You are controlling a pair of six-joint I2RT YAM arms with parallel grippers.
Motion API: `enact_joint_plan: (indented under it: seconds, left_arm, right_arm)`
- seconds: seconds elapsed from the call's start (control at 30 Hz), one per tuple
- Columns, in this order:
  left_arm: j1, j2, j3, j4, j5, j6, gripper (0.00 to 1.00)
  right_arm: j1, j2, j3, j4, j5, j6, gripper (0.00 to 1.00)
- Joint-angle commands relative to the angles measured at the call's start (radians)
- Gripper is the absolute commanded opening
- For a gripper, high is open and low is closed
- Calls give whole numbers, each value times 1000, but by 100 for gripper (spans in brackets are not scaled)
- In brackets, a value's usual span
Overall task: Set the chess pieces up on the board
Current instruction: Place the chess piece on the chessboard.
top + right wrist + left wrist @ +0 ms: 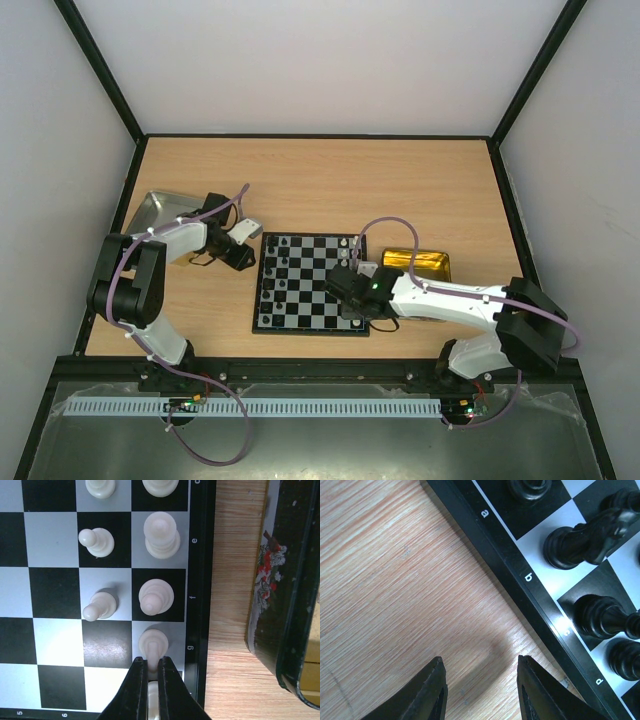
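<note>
The board [300, 300] lies mid-table, with black pieces [268, 275] along its left side and white pieces [352, 250] along its right. My right gripper [347, 292] is over the board's right edge. In the right wrist view it [149, 666] is shut and empty, close to a white piece [152, 642] standing on the g-file edge square. Another white piece [153, 702] shows under the fingers. White pawns [97, 542] and a bishop [156, 597] stand nearby. My left gripper [243, 256] is open and empty [480, 677] over bare wood beside the board's rim [520, 572]. A black knight [590, 537] stands close by.
A plain silver tray [158, 212] sits at the back left behind the left arm. A gold tray [420, 265] sits just right of the board; its dark patterned wall [285, 580] is close to my right gripper.
</note>
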Motion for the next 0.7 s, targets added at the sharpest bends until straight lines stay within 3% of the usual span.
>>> enact_joint_plan:
  seconds: [0.0,0.2,0.43,0.67]
  left_arm:
    - [6,-9,-22,-48,-20,-5,40]
    - [6,-7,-22,-47,-19,-5,40]
    - [6,-3,-22,-45,-19,-5,40]
    - [6,-1,-25,-44,-19,-3,40]
  right_arm:
    - [7,15,-17,12,22,13,2]
    - [7,25,-16,13,10,8,5]
    - [7,22,3,-7,11,2,18]
    - [8,9,46,-49,26,0,20]
